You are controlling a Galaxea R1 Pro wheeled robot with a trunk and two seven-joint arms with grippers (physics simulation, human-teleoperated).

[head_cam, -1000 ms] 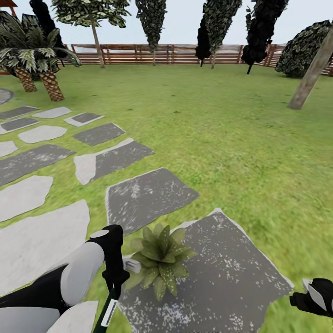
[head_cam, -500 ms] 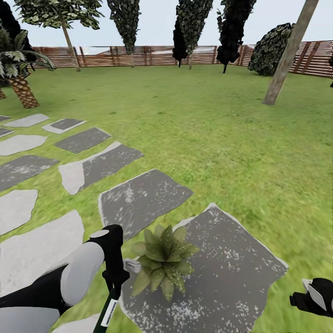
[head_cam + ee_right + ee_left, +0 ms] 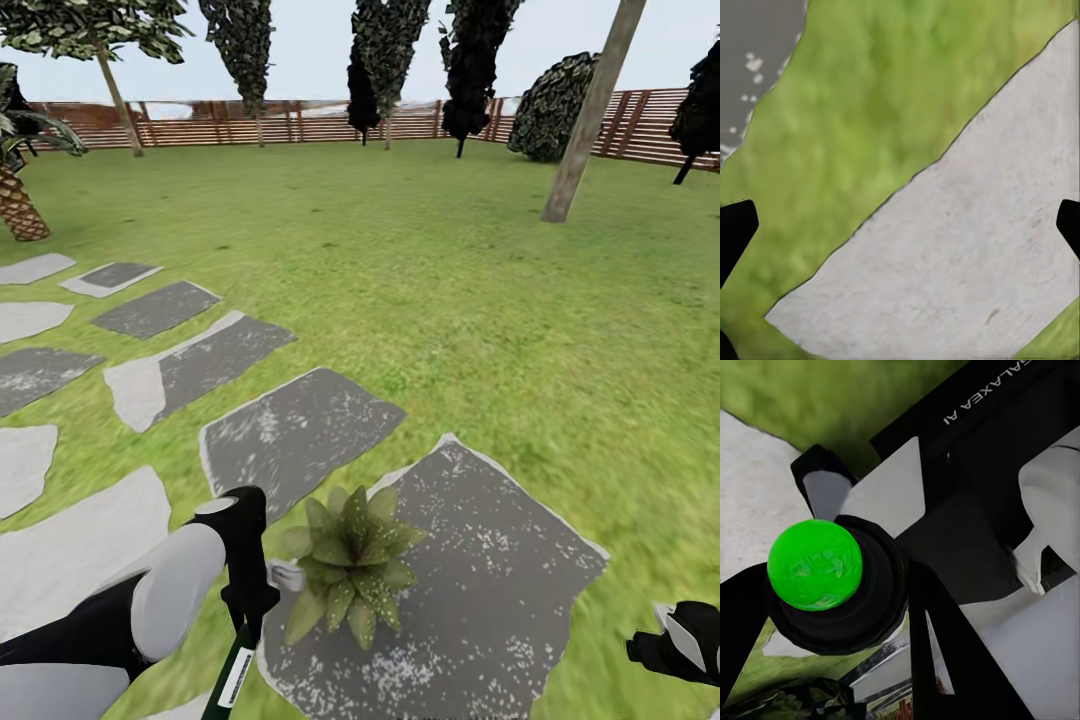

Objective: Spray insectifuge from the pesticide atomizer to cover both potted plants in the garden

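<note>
In the head view the left gripper (image 3: 250, 600) hangs at the lower left, pointing down, closed on the atomizer (image 3: 233, 677). The dark-green bottle with its white label runs down from the gripper to the picture's bottom edge. In the left wrist view the bottle's bright green round end (image 3: 814, 564) sits in a black collar between the gripper's parts.

Just beside the left gripper, toward the robot's right, a potted plant (image 3: 348, 562) stands on the near corner of a dark grey slab (image 3: 480, 590). Its speckled pointed leaves spread in a rosette. Leaves and gripper are close but apart.

The right gripper (image 3: 684, 642) sits at the lower right edge, well apart from the plant, over grass. In the right wrist view its dark fingertips (image 3: 735, 229) stand wide apart at the two edges with nothing between them, above a pale slab (image 3: 967, 262) and lawn (image 3: 892, 97).

Further off lie more slabs, a fence (image 3: 300, 122) and trees.
</note>
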